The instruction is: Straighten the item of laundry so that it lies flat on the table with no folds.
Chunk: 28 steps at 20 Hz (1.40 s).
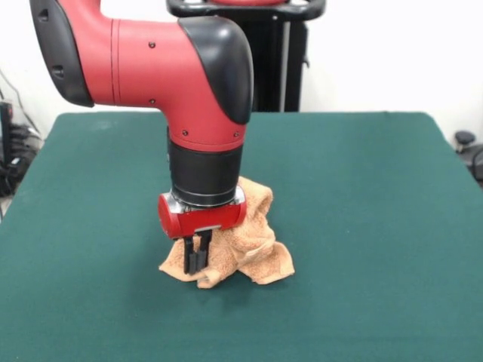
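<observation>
The item of laundry (253, 241), an orange-tan terry towel, sits crumpled in a raised heap near the middle of the dark green table (377, 226). Its folds rise toward the back right, and loose corners spread out at the front. My gripper (198, 260) comes straight down at the heap's front left. Its two black fingers (190, 255) are drawn close together on a fold of the cloth, with the tips just above the tabletop. The red wrist and black forearm hide the back left part of the towel.
The green table stretches wide on every side of the towel. The red arm reaches in from the upper left, and a black stand (279, 68) rises behind the far edge. Dark equipment (468, 147) sits off the table's right side.
</observation>
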Available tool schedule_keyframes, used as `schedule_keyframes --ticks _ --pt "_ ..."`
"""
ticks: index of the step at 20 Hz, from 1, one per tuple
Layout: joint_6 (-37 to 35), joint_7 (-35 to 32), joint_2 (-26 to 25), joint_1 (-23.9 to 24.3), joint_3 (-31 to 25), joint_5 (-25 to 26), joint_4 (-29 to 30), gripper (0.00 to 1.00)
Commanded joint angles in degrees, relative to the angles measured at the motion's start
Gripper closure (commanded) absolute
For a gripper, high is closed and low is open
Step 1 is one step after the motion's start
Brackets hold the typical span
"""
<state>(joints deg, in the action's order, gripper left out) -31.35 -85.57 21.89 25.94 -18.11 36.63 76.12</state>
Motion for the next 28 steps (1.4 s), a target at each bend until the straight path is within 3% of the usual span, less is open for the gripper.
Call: schedule_keyframes --ticks 1,11,19,28 --pt "5.4 4.0 -9.8 -2.4 -2.4 6.0 3.1 1.00" --pt "5.8 4.2 -9.3 -0.4 -1.5 6.3 5.4 1.00" --pt "8.3 5.2 -4.8 1.6 0.5 9.0 9.6 1.00" --pt "5.4 10.2 -0.5 5.6 -1.2 10.2 12.8 1.00"
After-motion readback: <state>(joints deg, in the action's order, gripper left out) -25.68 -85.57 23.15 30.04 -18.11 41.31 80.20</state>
